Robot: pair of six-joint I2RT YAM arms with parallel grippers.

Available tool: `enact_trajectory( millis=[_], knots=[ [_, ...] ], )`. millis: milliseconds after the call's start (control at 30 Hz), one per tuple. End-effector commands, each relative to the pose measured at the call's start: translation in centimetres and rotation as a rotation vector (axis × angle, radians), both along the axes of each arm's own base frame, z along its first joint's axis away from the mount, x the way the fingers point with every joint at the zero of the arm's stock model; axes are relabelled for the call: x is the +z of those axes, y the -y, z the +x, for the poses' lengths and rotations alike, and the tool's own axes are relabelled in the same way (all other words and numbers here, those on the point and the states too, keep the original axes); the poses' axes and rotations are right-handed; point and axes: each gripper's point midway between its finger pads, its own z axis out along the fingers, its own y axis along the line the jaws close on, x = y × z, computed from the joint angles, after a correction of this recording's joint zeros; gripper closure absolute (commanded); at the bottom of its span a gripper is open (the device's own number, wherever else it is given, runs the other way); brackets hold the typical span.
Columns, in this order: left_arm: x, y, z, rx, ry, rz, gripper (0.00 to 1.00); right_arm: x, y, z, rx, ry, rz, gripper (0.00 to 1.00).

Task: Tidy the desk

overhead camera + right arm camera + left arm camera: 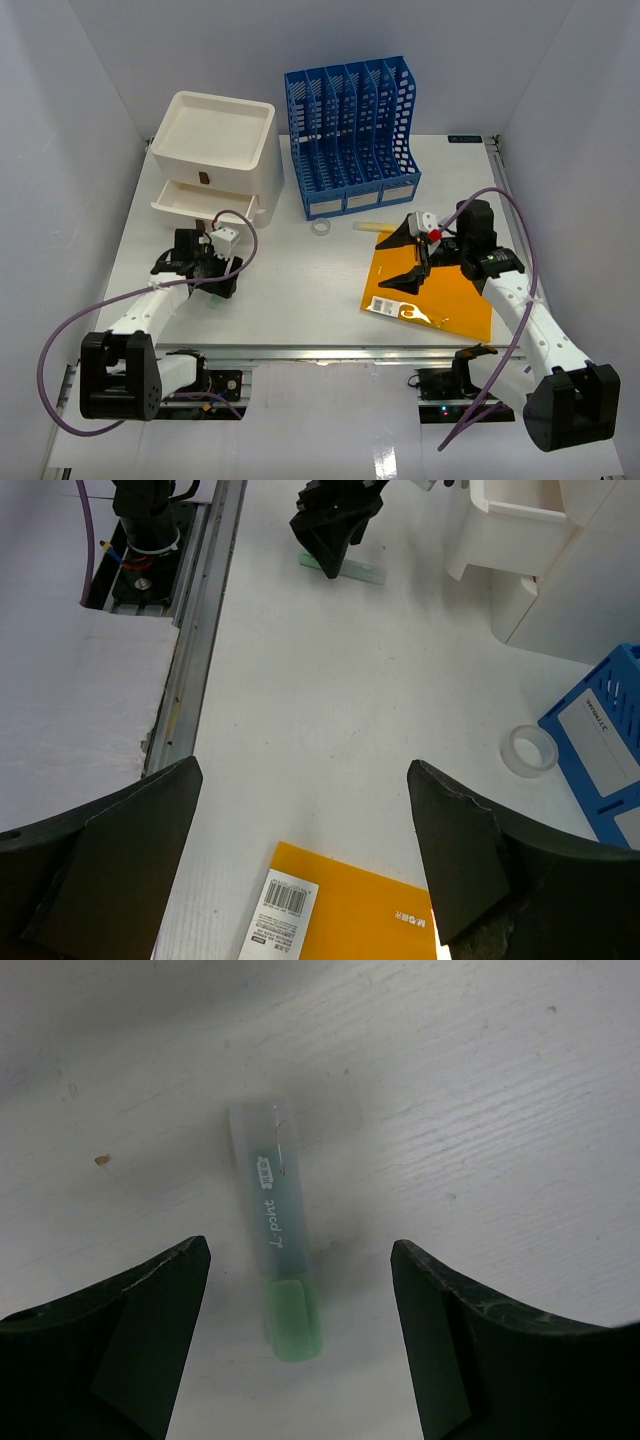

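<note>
Left gripper (300,1248) gapes astride the pen (272,1222), right gripper (305,768) open too; a skewed pinch (round barrel) could roll it across the desk (300,275).

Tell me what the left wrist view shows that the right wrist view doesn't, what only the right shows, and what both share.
Only the left wrist view: the printing on the green-capped pen, seen up close. Only the right wrist view: the yellow notebook, tape roll, blue file rack, white drawer unit and the open right end effector. Both: the desk, the pen lying on it, and the open left end effector over the pen.
</note>
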Motion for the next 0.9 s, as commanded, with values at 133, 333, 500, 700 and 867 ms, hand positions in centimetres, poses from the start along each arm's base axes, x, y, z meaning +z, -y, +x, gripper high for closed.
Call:
enact_trajectory(
  millis=[133, 333, 500, 700, 867],
  knots=[
    [-2.2, -1.0, 0.5, 0.034, -0.013, 0.054, 0.23, 0.7, 0.1, -0.4, 0.032, -0.004, 0.037, 0.10],
    [-3.8, -0.8, 0.2, 0.021, -0.091, 0.050, 0.44, 0.9, 0.4, -0.2, 0.022, 0.002, 0.041, 0.10],
    [-3.5, -1.2, 0.3, 0.036, -0.079, 0.065, 0.74, 0.8, 0.4, -0.2, 0.022, -0.007, 0.042, 0.10],
    [0.9, -0.9, 2.2, 0.034, 0.052, 0.047, 0.89, 0.9, 0.5, -0.1, 0.014, 0.000, 0.039, 0.10],
    [7.0, 2.0, 2.8, -0.062, 0.151, -0.091, 0.90, 1.0, 0.6, 0.1, -0.003, 0.015, 0.033, 0.10]
  ],
)
